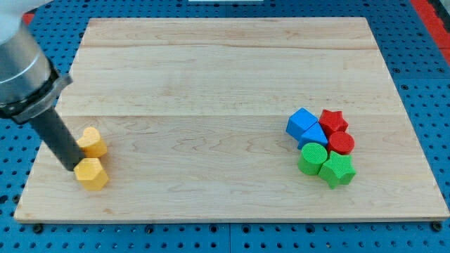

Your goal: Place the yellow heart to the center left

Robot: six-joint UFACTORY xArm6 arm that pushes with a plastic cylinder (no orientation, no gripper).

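- Where the board's left side nears the view's bottom, two yellow blocks close together: upper one, the yellow heart [93, 142], lower one a yellow hexagon-ish block [92, 173].
- Heart: pale yellow-orange, lobed top face, shape only partly readable since rod covers its left edge.
- Sits at left, slightly below mid-height of board, just above the other yellow block; touching or nearly so, can't tell which.
- No claw on this rig; just a straight dark rod, so nothing to spread or pinch.
- My tip [72, 168] down at the board, wedged btwn the two yellows on their left side, seemingly touching both.
- Rod slants up-left to a grey cylindrical arm body at view's top-left corner.
- Over at the right, well apart: tight cluster w/ two blue blocks [306, 127], red star [332, 120], red cylinder [342, 143], green cylinder [312, 156], green star-ish block [337, 169].
- Surface: light wooden board [225, 77], plank seams running left-right, grain visible.
- Under board: blue perforated table [422, 84] w/ regular hole grid; red strip at view's top-right corner.
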